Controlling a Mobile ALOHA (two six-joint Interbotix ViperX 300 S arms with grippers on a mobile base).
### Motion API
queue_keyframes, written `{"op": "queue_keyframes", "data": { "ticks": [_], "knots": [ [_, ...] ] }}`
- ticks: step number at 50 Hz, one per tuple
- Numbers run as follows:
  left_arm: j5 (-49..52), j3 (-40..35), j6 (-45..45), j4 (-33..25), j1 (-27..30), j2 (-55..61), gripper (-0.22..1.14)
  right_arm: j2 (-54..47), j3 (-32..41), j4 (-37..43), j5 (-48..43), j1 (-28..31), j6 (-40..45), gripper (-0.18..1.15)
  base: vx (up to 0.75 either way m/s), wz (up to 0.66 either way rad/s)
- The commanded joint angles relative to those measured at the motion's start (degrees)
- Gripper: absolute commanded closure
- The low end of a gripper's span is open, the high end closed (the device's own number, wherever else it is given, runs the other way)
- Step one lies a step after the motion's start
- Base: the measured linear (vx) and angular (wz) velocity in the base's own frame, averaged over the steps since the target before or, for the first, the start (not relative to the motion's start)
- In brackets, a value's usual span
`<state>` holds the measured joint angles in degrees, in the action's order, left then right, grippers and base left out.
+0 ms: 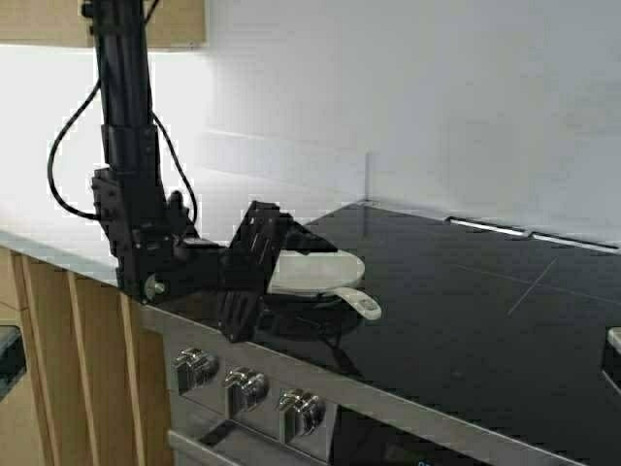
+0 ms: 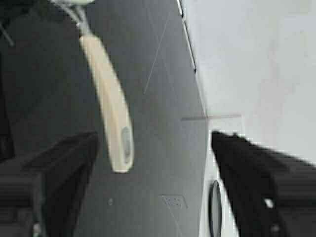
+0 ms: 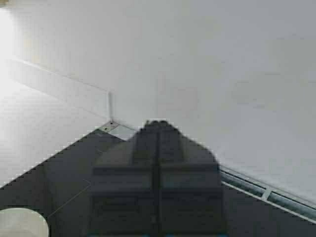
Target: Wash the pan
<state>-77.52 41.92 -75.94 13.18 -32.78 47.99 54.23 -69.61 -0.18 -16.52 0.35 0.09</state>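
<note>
Reaching low over the black hob [image 1: 466, 301], the left gripper [image 1: 267, 277] spreads its fingers [image 2: 256, 173] beside the pan [image 1: 315, 272]; right gripper [image 3: 157, 182] fingers pressed together.

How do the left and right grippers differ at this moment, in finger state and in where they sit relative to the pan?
The left gripper has its fingers spread wide, while the right gripper has its fingers pressed together. The left gripper sits at the pan on the black cooktop, with the pan's cream handle lying between its fingers; the right gripper is apart from the pan, pointing toward the white wall. Neither holds anything.
</note>
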Motion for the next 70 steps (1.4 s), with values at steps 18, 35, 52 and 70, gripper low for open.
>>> {"op": "queue_keyframes", "data": {
  "ticks": [18,35,52,70],
  "knots": [
    [-0.53,-8.79,-4.31,-4.13,-1.93,5.71,-0.09,-0.44,0.70,0.09,0.00,0.09,0.09,0.91,0.00,0.00],
    [1.23,-16.52,-6.68,-8.26,-5.45,9.93,-0.09,-0.53,0.70,0.09,0.00,0.09,0.09,0.91,0.00,0.00],
    [2.72,-22.68,-7.47,-12.39,-7.12,11.95,-0.09,-0.44,0.70,0.09,0.00,0.09,0.09,0.91,0.00,0.00],
    [4.83,-27.25,-10.11,-13.36,-7.12,12.39,-0.09,-1.05,0.70,0.00,0.35,0.09,0.00,0.91,0.00,0.00]
  ]
}}
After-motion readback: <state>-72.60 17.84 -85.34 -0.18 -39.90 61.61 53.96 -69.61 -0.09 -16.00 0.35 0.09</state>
